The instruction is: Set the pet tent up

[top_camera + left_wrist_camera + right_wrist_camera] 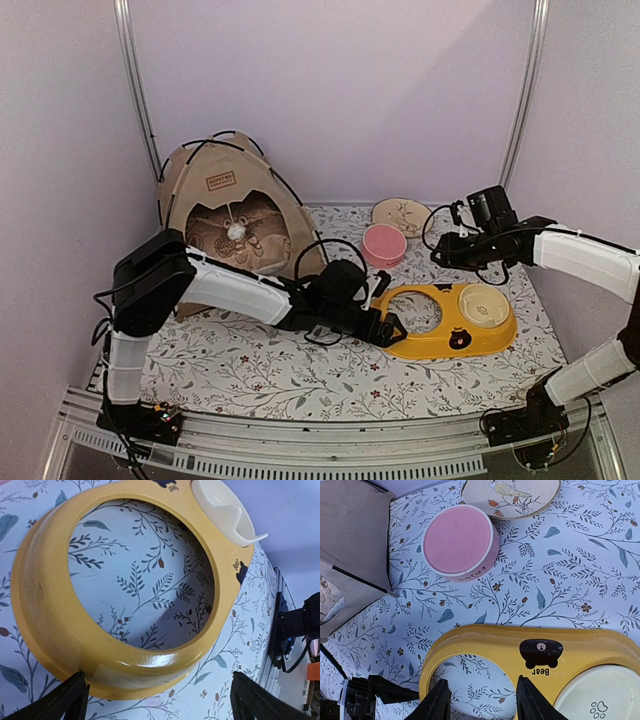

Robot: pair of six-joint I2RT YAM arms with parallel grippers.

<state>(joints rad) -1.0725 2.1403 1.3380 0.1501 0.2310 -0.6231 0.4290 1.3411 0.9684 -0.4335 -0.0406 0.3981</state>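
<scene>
1. The pet tent [240,190] stands at the back left of the desk [260,370]. Its black poles [283,188] arch over the tan fabric, and the white pom-pom [236,231] hangs in the doorway. It looks largely erected.
2. The left gripper [159,677] is spread wide at the near end of the yellow double-bowl feeder [440,340], with both fingers outside the empty ring's outer wall. It pinches nothing, and whether a finger touches the wall is hard to tell.
3. The right gripper [482,680] is also spread and empty. It hangs above the feeder, near the pink bowl [383,245] and the patterned dish [402,215].
4. The step in hand seems to be handling the feeder beside the tent, not the tent itself.
5. To do it well, set the left fingers squarely across the ring's wall before pressing them together, because a slanted grip would slip on the glossy, curved plastic.
6. Slide the feeder low along the desk and do not tip it, since the cream bowl [483,305] sits loose in the far ring.
7. Keep the left arm's elbow clear of the tent's front edge, as a nudge there could flex a pole.
</scene>
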